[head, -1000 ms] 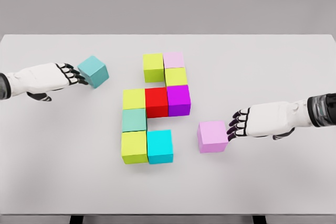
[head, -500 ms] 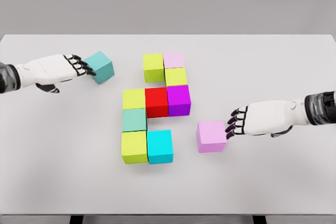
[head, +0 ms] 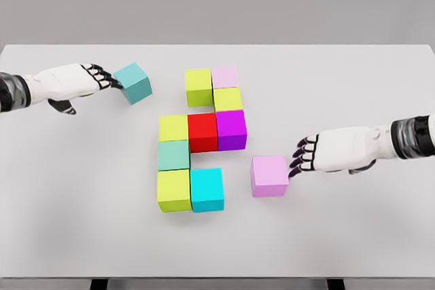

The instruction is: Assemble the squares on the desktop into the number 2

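Several coloured cubes sit joined mid-table: a yellow-green cube and pale pink cube on top, a red cube and purple cube in the middle row, a cyan cube at the bottom. A loose teal cube lies at the upper left, with my left hand open and its fingertips against the cube's left side. A loose pink cube lies right of the cyan one. My right hand is open, fingertips touching its right side.
The white table spans the view, with its front edge along the bottom of the view. Both forearms lie low over the tabletop at the left and right sides.
The left hand has pushed the teal cube rightward and slightly up toward the group. The right hand has pushed the pink cube a little leftward toward the cyan cube.
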Available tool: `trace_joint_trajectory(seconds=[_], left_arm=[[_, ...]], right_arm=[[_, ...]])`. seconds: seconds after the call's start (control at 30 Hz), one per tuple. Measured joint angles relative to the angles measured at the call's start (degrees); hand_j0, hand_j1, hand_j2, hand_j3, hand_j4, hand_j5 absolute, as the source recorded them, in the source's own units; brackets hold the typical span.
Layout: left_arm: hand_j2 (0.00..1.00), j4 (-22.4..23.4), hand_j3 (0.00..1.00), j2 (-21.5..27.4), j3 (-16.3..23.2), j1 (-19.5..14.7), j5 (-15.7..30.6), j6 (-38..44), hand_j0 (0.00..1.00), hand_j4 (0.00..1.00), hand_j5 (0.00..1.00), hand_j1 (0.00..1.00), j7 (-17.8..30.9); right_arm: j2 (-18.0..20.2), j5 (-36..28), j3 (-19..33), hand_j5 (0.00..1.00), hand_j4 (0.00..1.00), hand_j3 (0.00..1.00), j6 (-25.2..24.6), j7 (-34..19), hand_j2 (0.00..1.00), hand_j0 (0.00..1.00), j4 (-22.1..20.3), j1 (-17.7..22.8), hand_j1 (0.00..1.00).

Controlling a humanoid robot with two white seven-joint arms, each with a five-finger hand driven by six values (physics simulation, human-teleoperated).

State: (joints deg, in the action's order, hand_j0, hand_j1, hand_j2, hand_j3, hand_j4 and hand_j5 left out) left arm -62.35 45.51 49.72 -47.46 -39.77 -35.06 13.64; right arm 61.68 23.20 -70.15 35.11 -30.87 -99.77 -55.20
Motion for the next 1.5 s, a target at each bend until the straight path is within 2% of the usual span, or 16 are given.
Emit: trace_joint_trajectory(seconds=[0.8, 1.03, 1.27, 1.5], left_arm=[[1.00, 11.45, 1.00, -7.29, 0.04, -5.10, -0.03, -0.01, 1.00, 1.00, 1.00, 1.00, 2.24], [1.00, 13.68, 1.00, -8.65, -0.01, -6.94, 0.04, -0.01, 1.00, 1.00, 1.00, 1.00, 2.45], [1.00, 15.27, 1.00, -9.26, -0.14, -7.38, 0.21, -0.02, 1.00, 1.00, 1.00, 1.00, 2.47], [1.00, 19.10, 1.00, -9.69, -0.36, -10.99, 0.12, -0.01, 1.00, 1.00, 1.00, 1.00, 2.47]], right_arm=[[-2.77, 1.29, 0.48, 0.98, 0.98, 0.98, 0.00, -0.20, 0.98, 0.98, 0.48, 0.00, 0.98], [-3.93, 1.74, 0.59, 0.98, 0.98, 0.98, 0.00, -0.23, 0.98, 0.98, 2.53, -0.26, 0.98], [-5.21, 2.01, 0.59, 0.98, 0.98, 0.98, 0.00, -0.43, 0.98, 0.98, 2.52, -0.26, 0.98], [-5.80, 2.09, 0.57, 0.98, 0.98, 0.98, 0.00, -0.51, 0.98, 0.98, 2.20, -0.26, 0.98]])
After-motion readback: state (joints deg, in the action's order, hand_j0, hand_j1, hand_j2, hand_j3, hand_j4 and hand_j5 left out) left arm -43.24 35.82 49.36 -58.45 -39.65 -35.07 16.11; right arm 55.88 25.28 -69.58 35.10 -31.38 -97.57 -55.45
